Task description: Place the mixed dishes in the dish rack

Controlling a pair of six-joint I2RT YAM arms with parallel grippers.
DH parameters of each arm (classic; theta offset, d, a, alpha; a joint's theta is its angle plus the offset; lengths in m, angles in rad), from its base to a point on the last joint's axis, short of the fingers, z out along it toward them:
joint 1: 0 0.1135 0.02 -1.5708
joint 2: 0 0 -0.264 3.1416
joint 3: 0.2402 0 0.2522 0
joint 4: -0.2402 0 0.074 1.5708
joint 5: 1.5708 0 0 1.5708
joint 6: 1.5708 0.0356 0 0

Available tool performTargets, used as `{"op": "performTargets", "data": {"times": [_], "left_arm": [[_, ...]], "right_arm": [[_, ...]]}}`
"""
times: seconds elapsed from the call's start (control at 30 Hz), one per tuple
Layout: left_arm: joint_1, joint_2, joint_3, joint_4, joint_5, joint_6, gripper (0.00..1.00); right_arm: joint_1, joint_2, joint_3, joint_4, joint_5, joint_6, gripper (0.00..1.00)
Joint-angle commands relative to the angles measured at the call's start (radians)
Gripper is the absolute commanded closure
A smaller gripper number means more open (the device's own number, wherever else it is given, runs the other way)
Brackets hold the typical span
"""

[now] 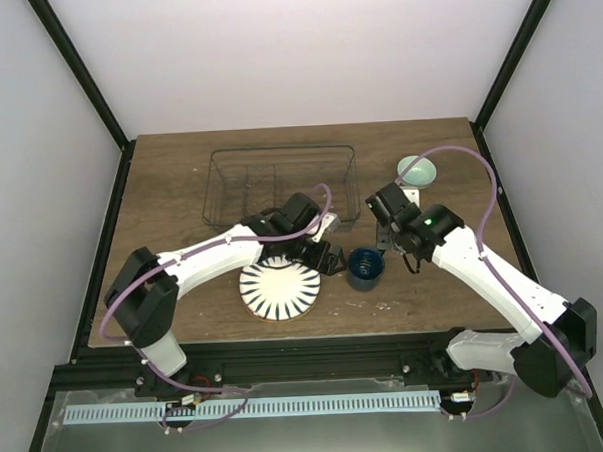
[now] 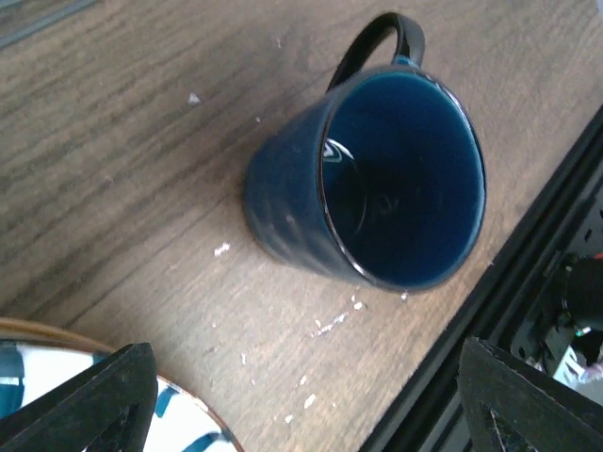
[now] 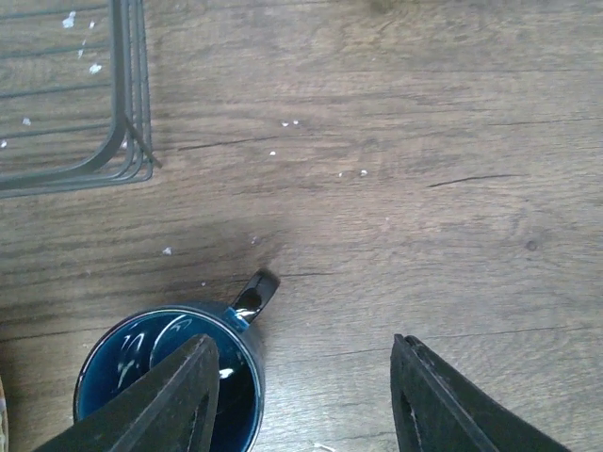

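Jaws of the left gripper stand wide apart and hold nothing. In the left wrist view its two dark fingers fill the lower corners, and the dark blue glazed mug stands in the middle of the frame, ahead of the gap and clear of both fingers. The mug's handle points to the upper edge of that frame.

The right gripper is likewise parted, with only bare wood between its fingers. In the right wrist view the mug lies at the lower left, partly hidden behind the left-hand finger; whether they touch cannot be told.

From above, the mug stands mouth up on the brown wooden table, between the two grippers and just right of the white plate with dark blue radial stripes. A corner of this plate shows at the lower left of the left wrist view.

The rectangular dish rack of thin dark wire sits above the plate, toward the upper middle of the frame. Its corner appears at the upper left of the right wrist view. The small pale mint-green bowl rests to the right of the rack.
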Motion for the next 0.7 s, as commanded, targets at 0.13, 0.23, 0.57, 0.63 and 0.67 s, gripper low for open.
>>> {"op": "performTargets", "data": {"times": [0.13, 0.23, 0.57, 0.63, 0.67], "left_arm": [[-0.028, 0.105, 0.126, -0.039, -0.072, -0.048, 0.12], [-0.036, 0.14, 0.153, -0.05, -0.105, -0.073, 0.12], [-0.098, 0.243, 0.284, -0.148, -0.263, -0.14, 0.13], [-0.113, 0.268, 0.301, -0.156, -0.281, -0.153, 0.14], [-0.118, 0.277, 0.308, -0.159, -0.287, -0.159, 0.15]], "right_arm": [[0.007, -0.123, 0.026, -0.021, 0.172, 0.064, 0.48], [0.007, -0.172, 0.012, 0.0, 0.199, 0.063, 0.48], [0.005, -0.224, -0.025, 0.027, 0.221, 0.036, 0.47], [0.007, -0.23, -0.032, 0.031, 0.221, 0.029, 0.47], [0.006, -0.234, -0.037, 0.033, 0.22, 0.026, 0.47]]}}
